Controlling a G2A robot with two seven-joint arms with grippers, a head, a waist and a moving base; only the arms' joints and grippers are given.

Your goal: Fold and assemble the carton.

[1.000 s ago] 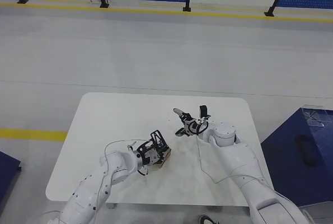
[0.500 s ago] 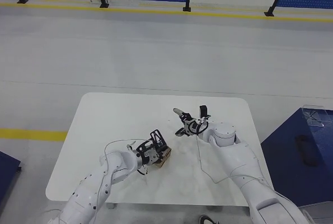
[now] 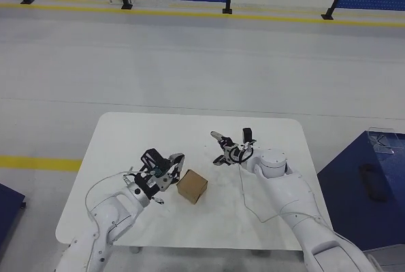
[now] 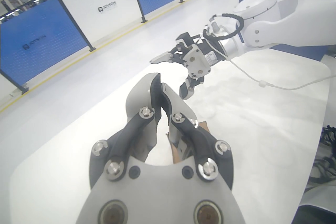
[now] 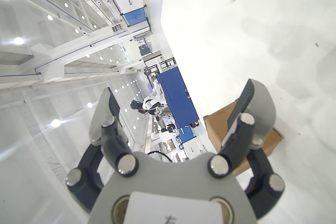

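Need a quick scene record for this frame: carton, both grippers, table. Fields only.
carton: brown carton, looks folded into a closed box, resting on the table
table: white table
left gripper: left gripper shut, empty, close beside the carton
right gripper: right gripper open, empty, on the carton's other side, apart from it
held: nothing

A white rectangular table with rounded corners (image 3: 120, 143) stands on a pale grey floor (image 3: 188, 61). A yellow floor stripe (image 3: 32, 163) runs past one side, and a dark blue block (image 3: 393, 211) stands by the other. Blue and white barrier panels (image 4: 39, 43) line the hall.
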